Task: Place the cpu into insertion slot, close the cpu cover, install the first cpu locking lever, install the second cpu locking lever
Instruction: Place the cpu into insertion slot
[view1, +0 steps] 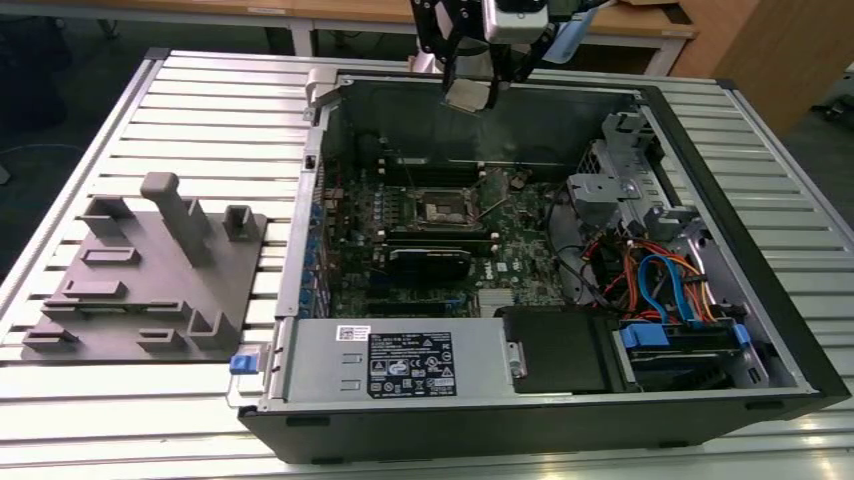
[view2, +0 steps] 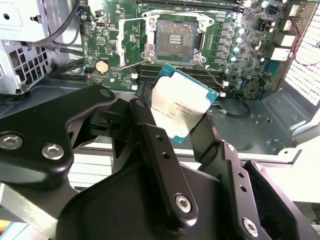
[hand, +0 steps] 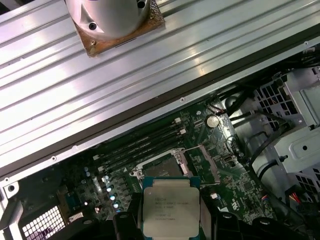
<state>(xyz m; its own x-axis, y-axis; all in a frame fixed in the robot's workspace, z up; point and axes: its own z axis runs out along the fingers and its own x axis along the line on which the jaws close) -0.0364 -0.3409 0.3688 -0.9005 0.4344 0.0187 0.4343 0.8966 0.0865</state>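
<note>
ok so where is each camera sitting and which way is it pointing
Exterior view: off the arm, high up, looking down on the slatted table and into the open computer case; the gripper hangs above the case's far side, holding the cpu.
Second wrist view: on the arm, looking along the black fingers past the cpu to the insertion slot.
First wrist view: on the arm, looking over the cpu at the motherboard and table.
Shared: both wrist views show the gripped cpu with the insertion slot beyond.
</note>
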